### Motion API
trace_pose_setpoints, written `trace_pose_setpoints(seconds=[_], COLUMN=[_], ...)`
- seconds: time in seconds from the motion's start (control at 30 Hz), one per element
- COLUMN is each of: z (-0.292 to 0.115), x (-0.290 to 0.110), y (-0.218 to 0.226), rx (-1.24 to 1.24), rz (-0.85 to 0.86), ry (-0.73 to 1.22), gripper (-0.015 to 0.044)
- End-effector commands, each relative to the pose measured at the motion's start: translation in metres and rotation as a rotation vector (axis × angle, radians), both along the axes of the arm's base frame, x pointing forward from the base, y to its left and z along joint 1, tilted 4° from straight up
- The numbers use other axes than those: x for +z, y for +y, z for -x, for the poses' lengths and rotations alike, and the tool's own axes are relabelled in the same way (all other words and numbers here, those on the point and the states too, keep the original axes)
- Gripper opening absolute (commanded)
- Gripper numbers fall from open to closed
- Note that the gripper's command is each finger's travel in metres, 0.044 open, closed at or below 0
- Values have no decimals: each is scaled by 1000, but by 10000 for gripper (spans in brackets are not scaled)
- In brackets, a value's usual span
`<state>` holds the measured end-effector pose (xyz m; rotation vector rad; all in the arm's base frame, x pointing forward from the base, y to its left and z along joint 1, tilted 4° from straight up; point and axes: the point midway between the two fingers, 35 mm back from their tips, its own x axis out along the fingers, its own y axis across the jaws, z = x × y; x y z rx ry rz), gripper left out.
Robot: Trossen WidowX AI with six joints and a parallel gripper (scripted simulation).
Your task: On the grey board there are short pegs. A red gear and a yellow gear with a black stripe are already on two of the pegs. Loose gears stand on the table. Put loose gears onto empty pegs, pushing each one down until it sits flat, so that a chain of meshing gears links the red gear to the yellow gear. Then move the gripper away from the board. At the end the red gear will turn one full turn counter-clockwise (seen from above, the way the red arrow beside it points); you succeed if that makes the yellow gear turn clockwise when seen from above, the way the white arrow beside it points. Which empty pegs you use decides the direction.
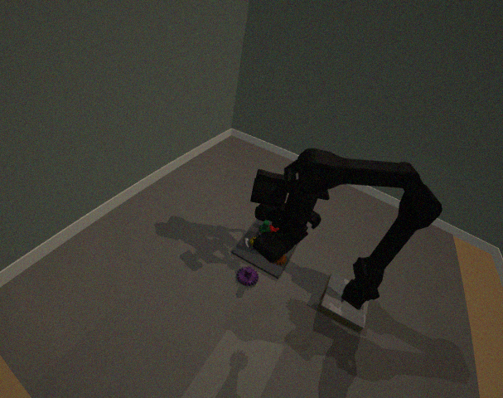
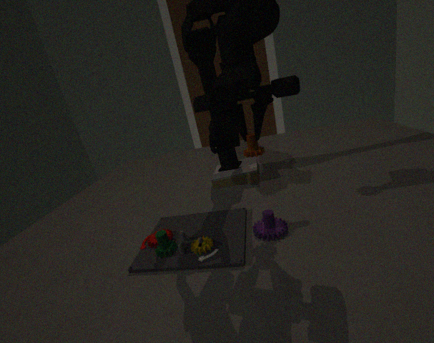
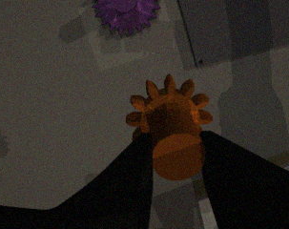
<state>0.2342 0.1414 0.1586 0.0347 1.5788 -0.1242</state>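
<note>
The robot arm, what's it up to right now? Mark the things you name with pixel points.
Its gripper [image 2: 251, 137] [image 3: 175, 143] holds the orange gear [image 2: 253, 151] [image 3: 169, 110] by its stem, up in the air. On the board [image 1: 256, 263] [image 2: 232, 221], the green gear [image 1: 265, 226] [image 2: 165, 245] sits between the red gear [image 2: 167, 234] and the yellow gear [image 1: 252, 240] [image 2: 201, 245], nearer the red. The purple gear [image 1: 247, 276] [image 2: 269, 226] [image 3: 128, 11] stands beside the board.

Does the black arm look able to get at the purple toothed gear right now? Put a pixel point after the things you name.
Probably not yet: the gripper [image 2: 252, 137] [image 3: 175, 143] is shut on an orange toothed gear [image 2: 253, 150] [image 3: 177, 159]. Nothing visible blocks the purple gear [image 1: 247, 276] [image 2: 269, 226] [image 3: 127, 11] itself.
</note>
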Motion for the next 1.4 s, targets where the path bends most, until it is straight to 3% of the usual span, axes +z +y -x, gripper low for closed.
trace_pose_setpoints(seconds=[0.0,1.37], z=[-11,-99], x=[-2,-38], y=[-4,-71], rx=[3,-12], rz=[-1,-1], ry=[-7,-17], gripper=[0,0])
